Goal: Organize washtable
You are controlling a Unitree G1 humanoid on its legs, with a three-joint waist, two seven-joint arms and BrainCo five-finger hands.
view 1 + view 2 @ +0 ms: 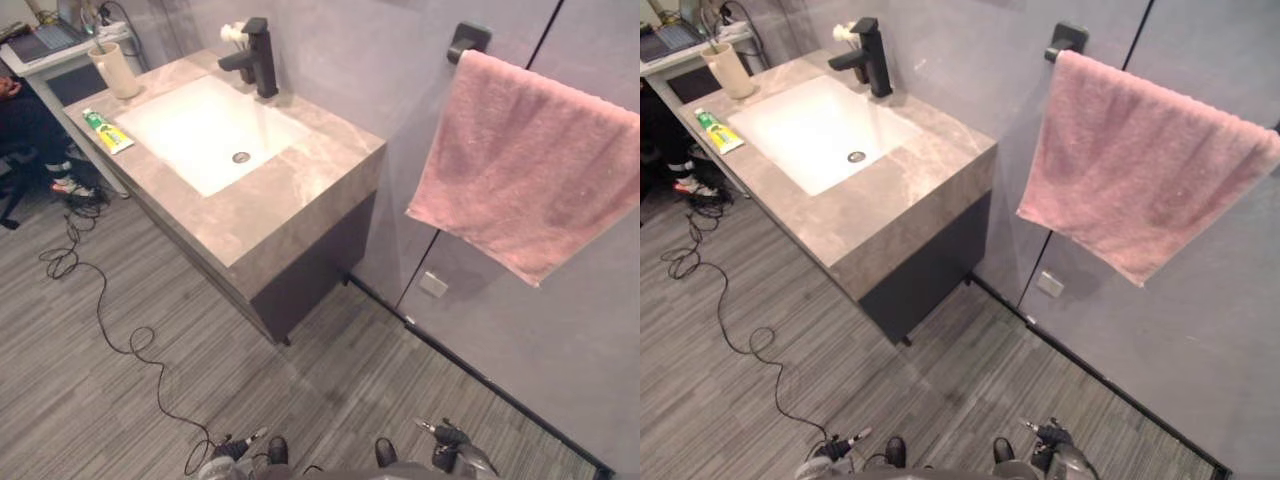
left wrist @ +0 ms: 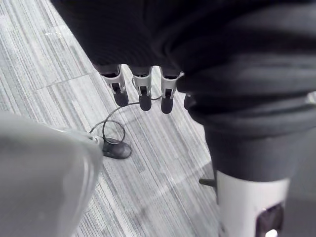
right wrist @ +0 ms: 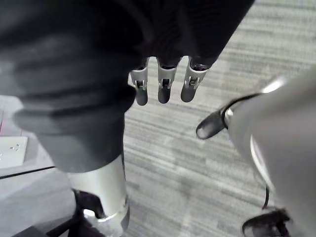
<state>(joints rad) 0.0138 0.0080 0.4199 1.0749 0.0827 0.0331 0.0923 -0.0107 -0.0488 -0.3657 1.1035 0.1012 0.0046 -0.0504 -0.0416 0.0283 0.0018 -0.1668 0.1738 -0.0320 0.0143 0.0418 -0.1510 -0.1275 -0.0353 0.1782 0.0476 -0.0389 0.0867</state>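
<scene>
The washtable (image 1: 290,190) is a grey marble counter with a white sink (image 1: 205,130) and a black faucet (image 1: 258,58). A beige cup (image 1: 115,68) holding a toothbrush stands at the counter's far left corner. Near it, a green toothpaste tube (image 1: 107,130) lies flat on the counter beside the sink. A pink towel (image 1: 525,165) hangs from a black holder (image 1: 467,40) on the wall to the right. My left hand (image 2: 140,94) and right hand (image 3: 163,86) hang low over the floor, fingers relaxed and holding nothing; they also show as left hand (image 1: 232,450) and right hand (image 1: 448,442).
A small white item (image 1: 232,33) sits behind the faucet. A dark cabinet (image 1: 310,270) fills the space under the counter. A desk with a laptop (image 1: 45,38) stands past the counter's far end, with a seated person (image 1: 25,125) beside it. A wall socket (image 1: 433,285) sits low on the wall.
</scene>
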